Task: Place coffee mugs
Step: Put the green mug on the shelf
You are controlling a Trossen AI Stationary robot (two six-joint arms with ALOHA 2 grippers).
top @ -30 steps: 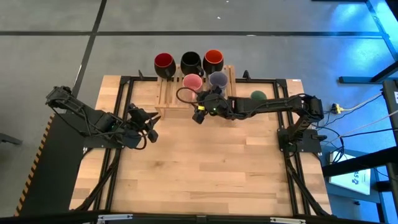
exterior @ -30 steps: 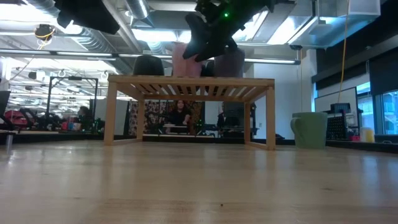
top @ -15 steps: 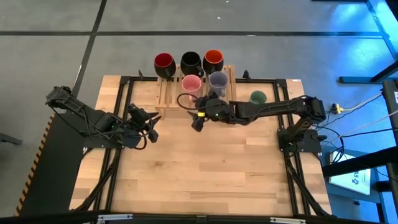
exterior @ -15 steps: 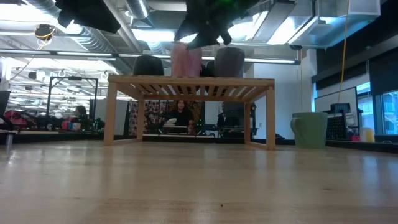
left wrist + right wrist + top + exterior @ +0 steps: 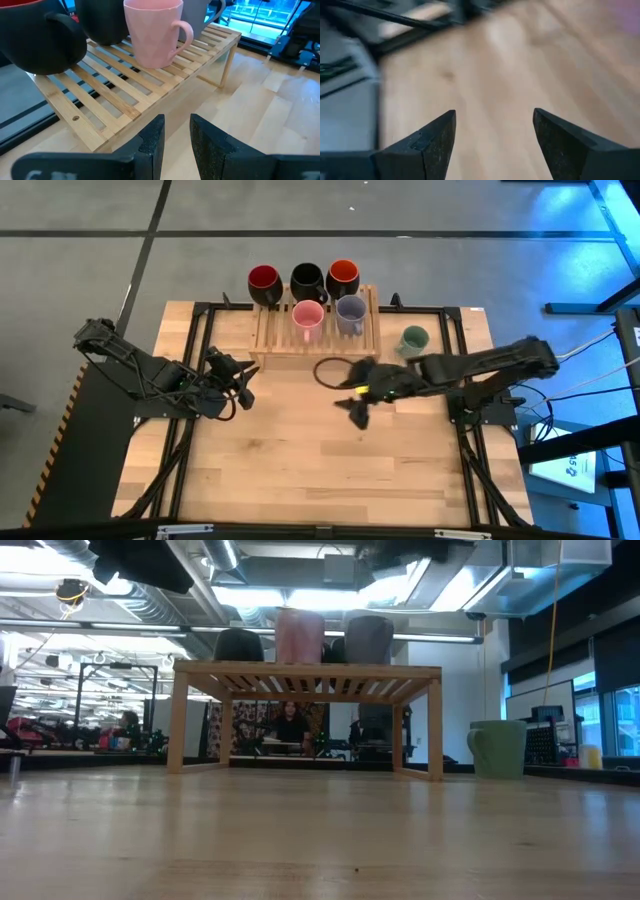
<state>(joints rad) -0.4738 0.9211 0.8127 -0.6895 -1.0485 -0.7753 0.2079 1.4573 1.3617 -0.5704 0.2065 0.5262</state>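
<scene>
Five mugs stand on the wooden slatted rack (image 5: pixel 315 332): dark red (image 5: pixel 264 280), black (image 5: pixel 307 278) and orange (image 5: pixel 343 276) in the far row, pink (image 5: pixel 308 315) and lavender (image 5: pixel 350 308) in the near row. The pale green mug (image 5: pixel 413 338) stands on the table to the right of the rack. My right gripper (image 5: pixel 357 412) is open and hovers over bare table, nearer than the rack. My left gripper (image 5: pixel 245 385) is slightly open and waits left of the rack. Its wrist view shows the pink mug (image 5: pixel 152 32) and the rack (image 5: pixel 125 95) ahead.
The low view looks under the rack (image 5: pixel 300 675), with the pink mug (image 5: pixel 300 635) and lavender mug (image 5: pixel 368 640) on top and the green mug (image 5: pixel 497 748) beside its right leg. Black frame rails (image 5: pixel 200 350) run along the table's sides. Bare wood (image 5: pixel 320 470) lies toward the near edge.
My right gripper has drawn back from the rack's near row, moving toward the table's near edge and a little right. It has also risen out of the low view. The pink and lavender mugs have stayed on the rack.
</scene>
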